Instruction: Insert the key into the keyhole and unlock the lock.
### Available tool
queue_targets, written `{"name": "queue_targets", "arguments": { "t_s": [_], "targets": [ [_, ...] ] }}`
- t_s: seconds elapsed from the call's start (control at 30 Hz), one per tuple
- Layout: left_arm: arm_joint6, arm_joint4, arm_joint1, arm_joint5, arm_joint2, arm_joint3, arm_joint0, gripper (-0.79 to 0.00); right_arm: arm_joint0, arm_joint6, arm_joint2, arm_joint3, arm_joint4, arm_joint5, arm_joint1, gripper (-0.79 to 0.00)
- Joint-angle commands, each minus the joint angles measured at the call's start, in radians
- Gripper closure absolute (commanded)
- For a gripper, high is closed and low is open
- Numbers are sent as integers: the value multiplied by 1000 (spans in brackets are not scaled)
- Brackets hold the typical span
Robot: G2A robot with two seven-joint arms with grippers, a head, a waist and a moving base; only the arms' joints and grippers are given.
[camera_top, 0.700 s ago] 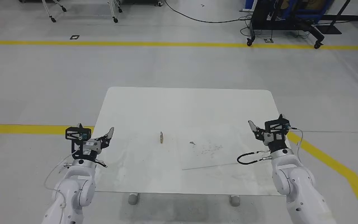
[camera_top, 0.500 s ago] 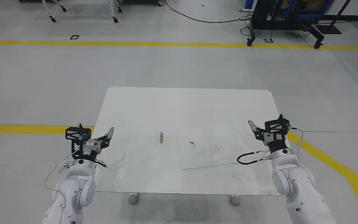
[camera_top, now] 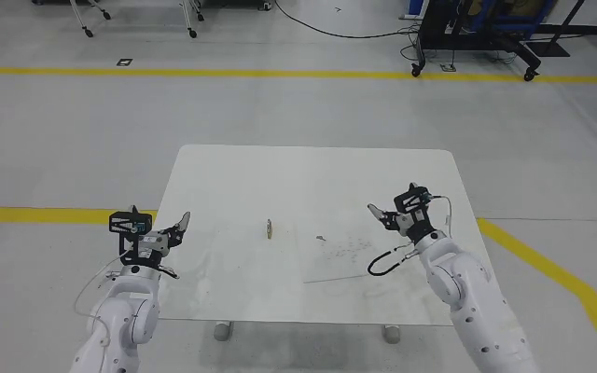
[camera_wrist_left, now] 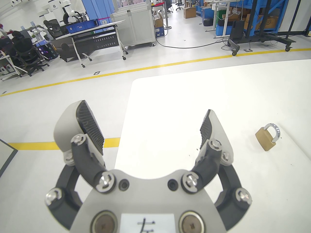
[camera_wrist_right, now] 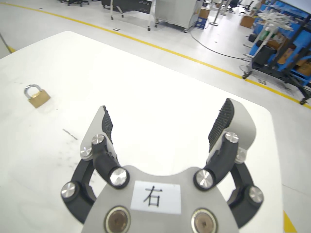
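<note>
My right gripper hangs over the right part of the table, jaws spread wide, nothing between them. The left gripper sits at the near left edge, just as wide and just as empty. The padlock stands on edge near the middle. To its right and well apart from it lies a thin sliver that I take for the key, though it is too small to be sure.

I judge the step in hand to be fetching that key. It lies flat, so I'd come down low with the pads across its narrow width and pinch the head end, leaving the blade free to enter the lock. The left arm should then steady the brass body.

The top view gives me the layout, with the lock between both arms and the key a mere speck. The right wrist view shows the sliver's line and the lock's shackle. The left wrist view gives the lock from the other side. I cannot make out the keyhole.
</note>
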Motion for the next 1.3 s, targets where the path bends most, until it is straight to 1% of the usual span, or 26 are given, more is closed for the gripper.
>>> {"name": "queue_targets", "arguments": {
  "t_s": [0.0, 0.33, 0.37, 0.4, 0.43, 0.47, 0.5, 0.57, 0.67, 0.77, 0.83, 0.93, 1.07, 1.17, 1.23, 1.27],
  "targets": [
    [0, 0, 0, 0, 0, 0, 0, -785, 36, 33, -11, 30, 13, -23, -1, -785],
    [0, 0, 0, 0, 0, 0, 0, -785, 36, 33, -11, 30, 13, -23, -1, -785],
    [0, 0, 0, 0, 0, 0, 0, -785, 33, 22, -18, 33, 60, -52, -3, -785],
    [0, 0, 0, 0, 0, 0, 0, -785, 32, 12, -21, 41, 112, -84, -5, -785],
    [0, 0, 0, 0, 0, 0, 0, -785, 45, -3, -17, 80, 228, -188, -6, -785],
    [0, 0, 0, 0, 0, 0, 0, -785, 69, 7, -10, 129, 286, -270, -4, -785],
    [0, 0, 0, 0, 0, 0, 0, -785, 96, 24, -9, 166, 306, -329, -2, -785],
    [0, 0, 0, 0, 0, 0, 0, -785, 143, 46, -37, 214, 318, -466, 0, -785],
    [0, 0, 0, 0, 0, 0, 0, -785, 201, 62, -84, 270, 283, -585, -1, -785],
    [0, 0, 0, 0, 0, 0, 0, -785, 253, 73, -139, 315, 243, -682, -4, -785],
    [0, 0, 0, 0, 0, 0, 0, -785, 284, 87, -174, 340, 192, -692, -8, -785],
    [0, 0, 0, 0, 0, 0, 0, -785, 323, 93, -233, 370, 129, -744, -14, -785],
    [0, 0, 0, 0, 0, 0, 0, -785, 366, 101, -310, 407, 83, -745, -18, -785],
    [0, 0, 0, 0, 0, 0, 0, -785, 394, 130, -352, 428, 18, -690, -25, -785],
    [0, 0, 0, 0, 0, 0, 0, -785, 409, 131, -377, 442, -4, -677, -31, -785],
    [0, 0, 0, 0, 0, 0, 0, -785, 416, 133, -386, 449, -16, -664, -33, -773]
  ]
}}
